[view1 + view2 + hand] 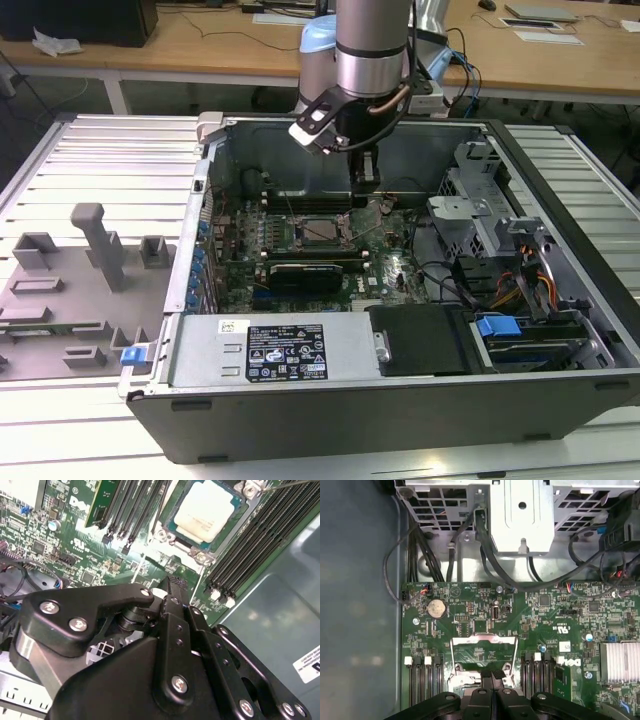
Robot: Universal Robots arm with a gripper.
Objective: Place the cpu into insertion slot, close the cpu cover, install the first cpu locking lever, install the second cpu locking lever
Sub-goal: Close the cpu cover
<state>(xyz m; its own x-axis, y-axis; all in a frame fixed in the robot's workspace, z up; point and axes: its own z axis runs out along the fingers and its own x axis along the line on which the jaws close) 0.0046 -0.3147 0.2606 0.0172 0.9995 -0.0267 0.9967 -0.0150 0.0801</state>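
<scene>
**CPU seated, cover open, gripper closed over the socket edge**

Exterior view: your gripper [366, 180] hangs inside the open computer case [400, 425]. The cpu [322, 232] lies below it, offset toward the exterior view's left.

Second wrist view: just past your fingertips, the cpu [206, 509] sits flat in the insertion slot [167, 530], pale top fully exposed. Black memory slots [260, 535] run alongside it.

First wrist view: your fingers [487, 680] are pressed together, closed. The cpu cover [482, 640] is swung open right at the tips, with green motherboard [545, 615] showing through its window. The tips do not pinch its edge.
</scene>
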